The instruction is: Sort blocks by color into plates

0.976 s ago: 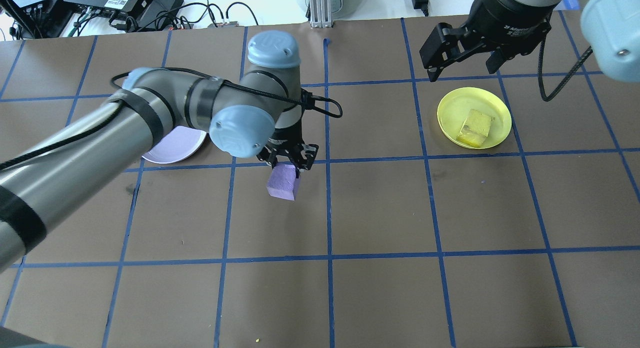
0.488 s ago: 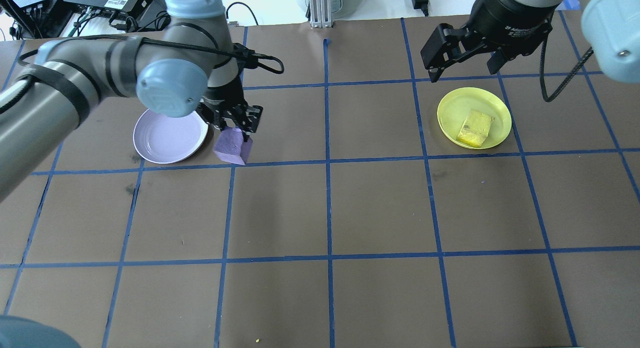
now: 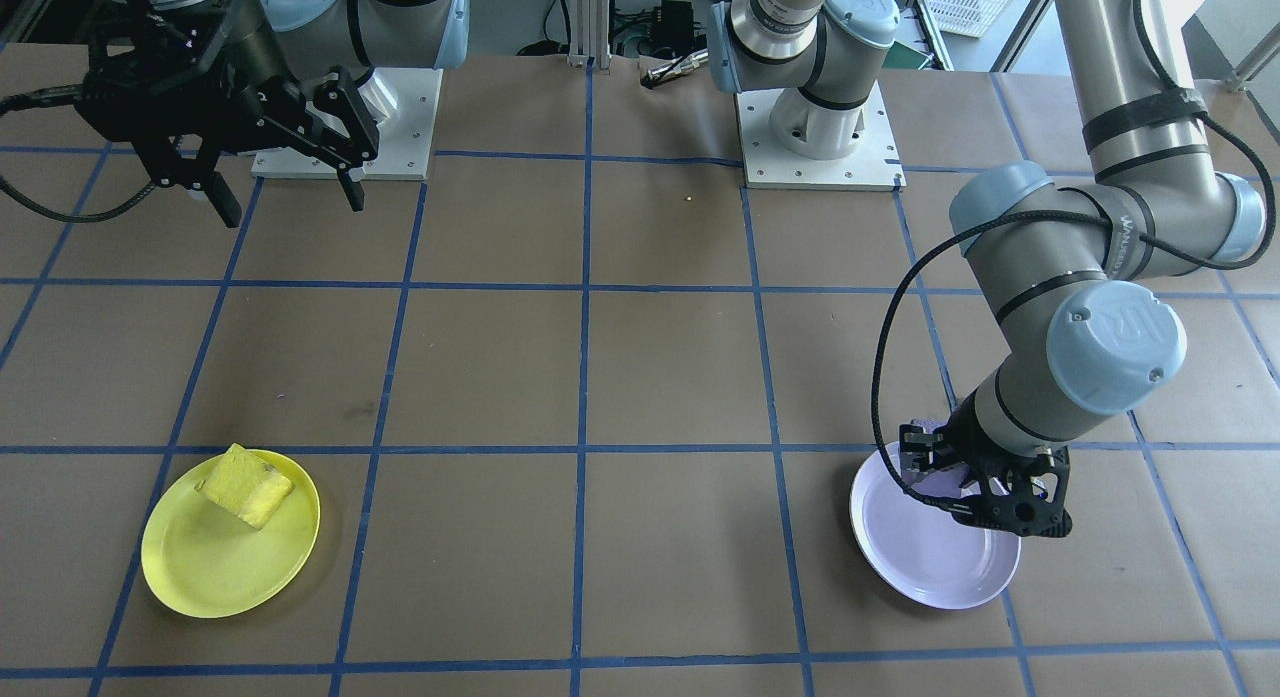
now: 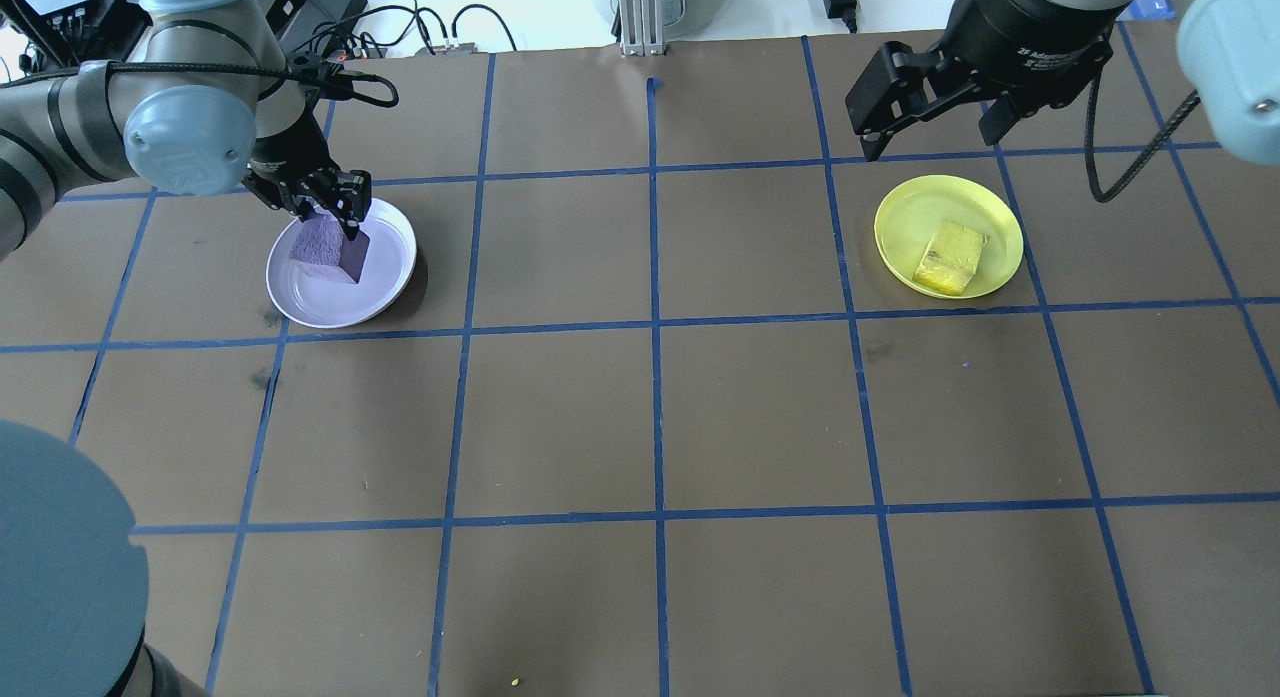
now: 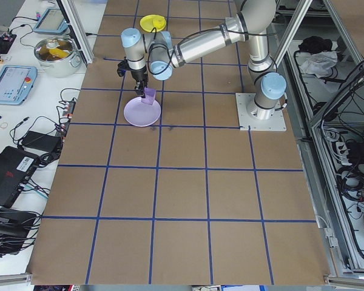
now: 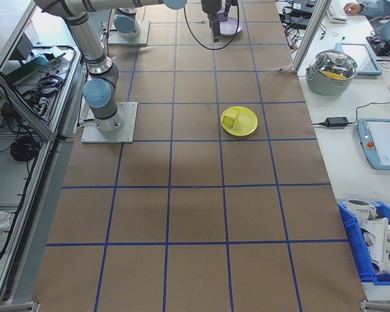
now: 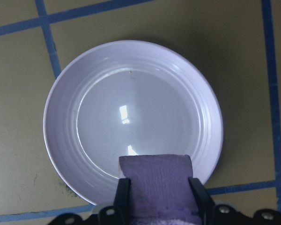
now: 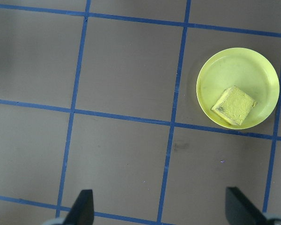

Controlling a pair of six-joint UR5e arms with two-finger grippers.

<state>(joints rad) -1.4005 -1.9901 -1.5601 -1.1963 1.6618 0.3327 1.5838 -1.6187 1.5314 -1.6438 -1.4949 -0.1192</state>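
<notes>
Purple foam block (image 7: 155,180) sits pinched in the left pincer (image 4: 325,199), hanging over the lavender plate (image 4: 385,277) around its 6 o'clock edge in the wrist view, so it looks lined up for a drop, not released yet. Further out, the yellow block (image 4: 952,257) already lies in the yellow plate (image 4: 905,212), toward 6 o'clock, so that half seems done. Right pincer (image 4: 933,102) hovers spread wide and empty at the plate's 12 o'clock, probably just parked clear. Its white label is partly readable, maybe "Adaptive", not sure.
</notes>
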